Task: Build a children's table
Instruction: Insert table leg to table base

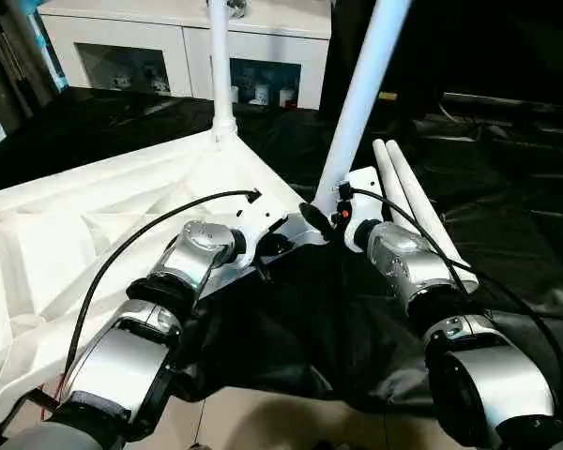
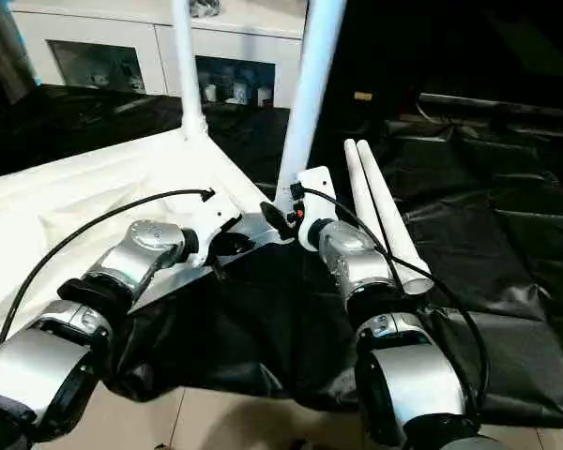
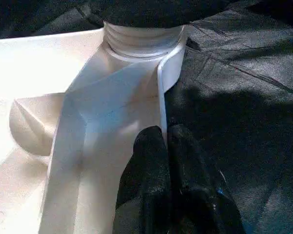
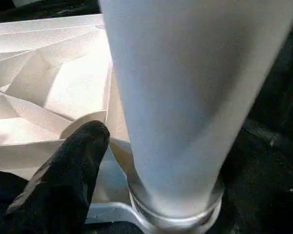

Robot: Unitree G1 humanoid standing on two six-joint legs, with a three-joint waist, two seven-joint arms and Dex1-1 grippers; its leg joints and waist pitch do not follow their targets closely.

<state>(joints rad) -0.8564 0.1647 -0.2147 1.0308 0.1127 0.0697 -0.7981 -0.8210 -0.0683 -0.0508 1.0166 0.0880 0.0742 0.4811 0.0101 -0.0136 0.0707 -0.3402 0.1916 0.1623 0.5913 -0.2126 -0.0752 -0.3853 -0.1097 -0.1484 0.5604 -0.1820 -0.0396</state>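
Black sheeting (image 1: 507, 197) covers a work table, and on it the tabletop (image 1: 84, 234) lies underside up so its corner sockets face upward; one leg (image 1: 220, 66) stands in the far corner, another leg (image 1: 361, 103) rises from the near corner, and two spare legs (image 1: 418, 202) lie on the sheet just beside that corner. The left gripper (image 3: 167, 146), fingers pressed shut, grips the tabletop's edge rib, probably steadying it. The right gripper (image 1: 324, 217) sits at the near leg's base with one finger (image 4: 68, 180) beside the tube; its partner is hidden, but the gripper is opening, and both upright legs are cut off above.
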